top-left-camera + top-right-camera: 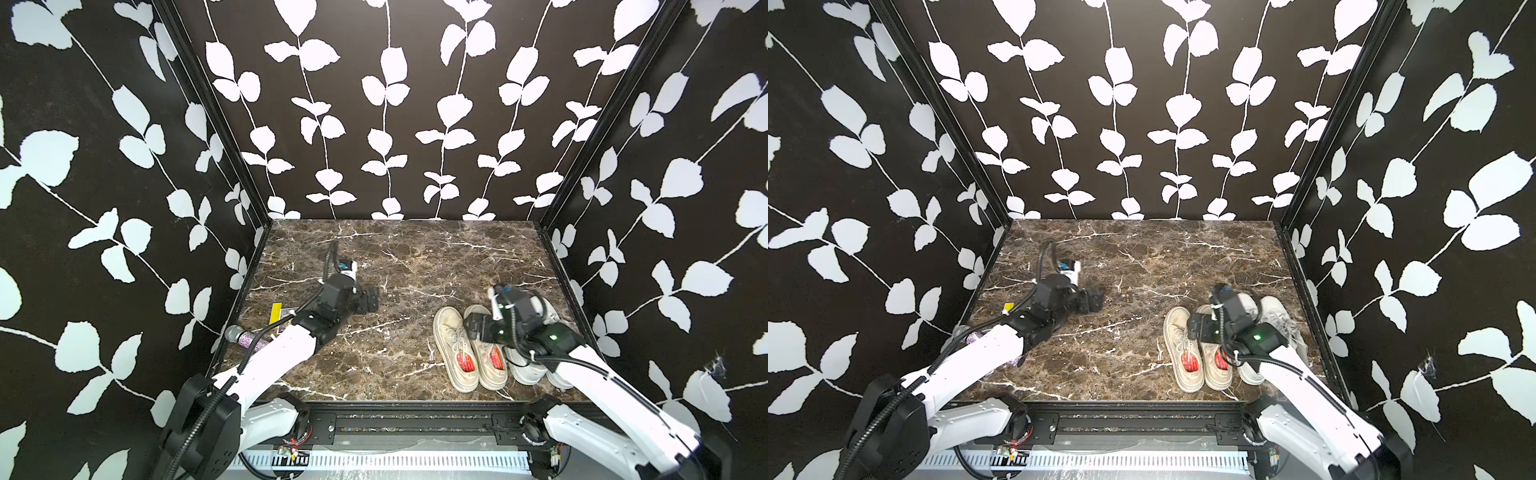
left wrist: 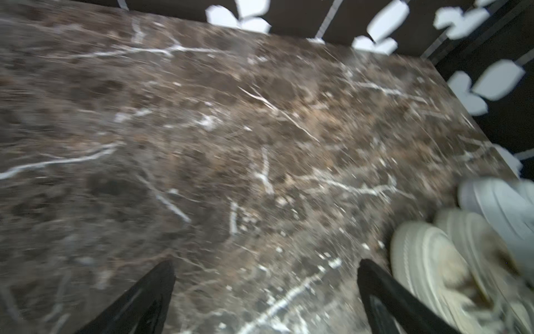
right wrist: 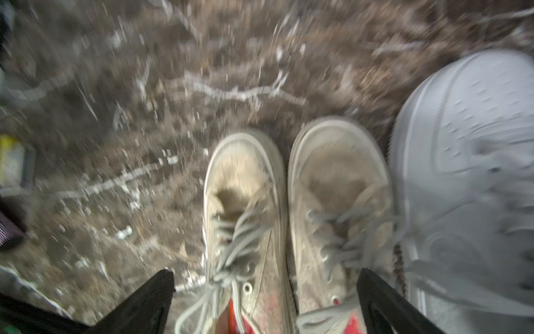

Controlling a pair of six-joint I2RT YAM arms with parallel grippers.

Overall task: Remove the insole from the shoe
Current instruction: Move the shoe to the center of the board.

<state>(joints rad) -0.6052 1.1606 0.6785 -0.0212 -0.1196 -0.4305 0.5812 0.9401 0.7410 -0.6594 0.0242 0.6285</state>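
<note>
Two worn beige lace-up shoes stand side by side at the front right of the marble table [image 1: 395, 257]: one shoe [image 1: 451, 340] on the left, its mate [image 1: 490, 370] beside it. A red insole [image 1: 465, 361] shows in the left shoe's heel opening, and another red insole [image 1: 496, 358] in the mate. My right gripper [image 1: 473, 326] hovers open just above the laces; in the right wrist view its fingers straddle both shoes [image 3: 245, 202] with red insole [image 3: 239, 321] between them. My left gripper [image 1: 372, 299] hangs open over bare table, empty in the left wrist view [image 2: 267, 264].
A pair of white sneakers [image 1: 528, 365] stands right of the beige pair, partly under my right arm. A glittery microphone [image 1: 245, 336] and a yellow card [image 1: 276, 312] lie by the left wall. Patterned walls close in three sides.
</note>
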